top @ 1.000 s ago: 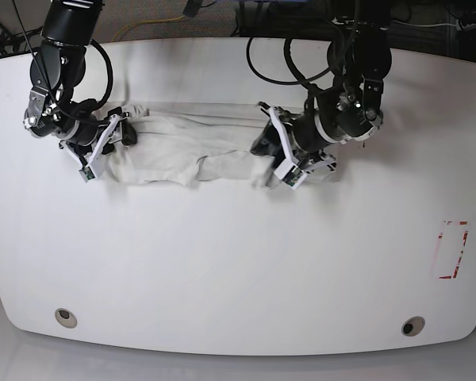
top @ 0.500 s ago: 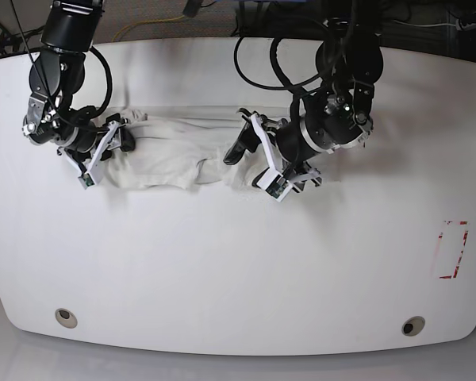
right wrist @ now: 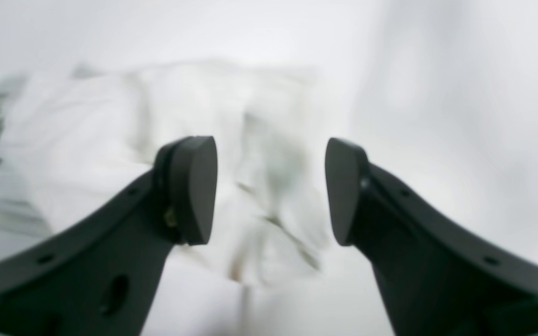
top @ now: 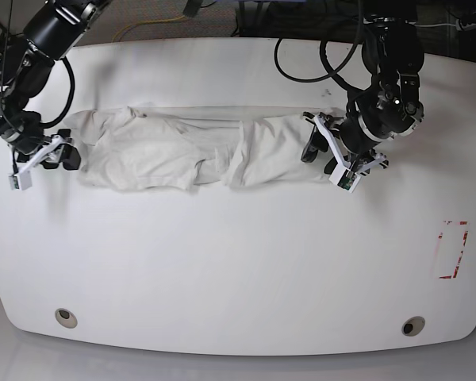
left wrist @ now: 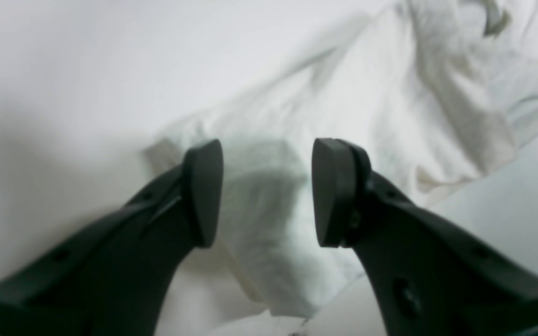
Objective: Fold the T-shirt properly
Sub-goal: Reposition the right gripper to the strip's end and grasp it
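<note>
The T-shirt (top: 190, 147) lies as a long, crumpled white band across the far half of the table; no print shows. My left gripper (top: 324, 157) is at the shirt's right end, as seen in the base view. In the left wrist view it (left wrist: 266, 191) is open, with wrinkled shirt cloth (left wrist: 390, 116) under and between the jaws. My right gripper (top: 44, 161) is just off the shirt's left end. In the right wrist view it (right wrist: 269, 191) is open and empty, with blurred shirt cloth (right wrist: 110, 121) below it.
The white table (top: 238, 262) has a red-marked rectangle (top: 452, 250) at the right and two round holes near the front edge (top: 64, 317) (top: 412, 326). Black cables (top: 301, 55) loop over the table's far edge behind the left arm.
Both arms moved outward. The left gripper went from the shirt's middle to its right end; the right gripper went left, off the left end. The shirt now lies mostly uncovered.
</note>
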Robot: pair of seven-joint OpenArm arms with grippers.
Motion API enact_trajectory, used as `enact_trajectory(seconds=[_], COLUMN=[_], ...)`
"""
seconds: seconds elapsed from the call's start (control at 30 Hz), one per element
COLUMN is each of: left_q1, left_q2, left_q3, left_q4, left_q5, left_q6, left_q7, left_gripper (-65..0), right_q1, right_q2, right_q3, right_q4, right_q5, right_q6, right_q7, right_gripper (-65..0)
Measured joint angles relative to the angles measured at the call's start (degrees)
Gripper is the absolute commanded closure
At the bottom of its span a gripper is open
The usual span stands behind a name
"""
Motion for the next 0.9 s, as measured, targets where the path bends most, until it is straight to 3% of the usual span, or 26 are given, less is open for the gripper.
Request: enact_trajectory(seconds=[0.13, 0.33, 0.6, 0.9], left_q1=[-0.1, -0.1, 0.0, 0.0], left_q2=[-0.6, -0.6, -0.6, -0.6], left_q3=[-0.1, -0.1, -0.1, -0.1], left_q4=[-4.8, -8.5, -8.7, -8.7], left_q5=[0.4, 0.3, 0.2, 0.2], left_q6=[0.0, 0.0, 0.0, 0.0], left_q7=[-0.4, -0.6, -0.8, -0.8], left_gripper=[-27.5, -27.5, -27.5, -27.4], right_q1=[1.2, 1.6, -0.4, -0.5], right_q2=[1.9, 3.2, -0.2, -3.6], right_q3=[4.2, 4.5, 4.2, 1.2], right_q4=[-6.3, -16.2, -16.6, -16.5], right_q5=[0.1, 0.0, 8.0, 9.1], right_q6=[-0.2, -0.2, -0.2, -0.2], right_q7=[-0.1, -0.4, -0.2, 1.3], right_gripper=[-37.1, -52.3, -50.1, -50.4])
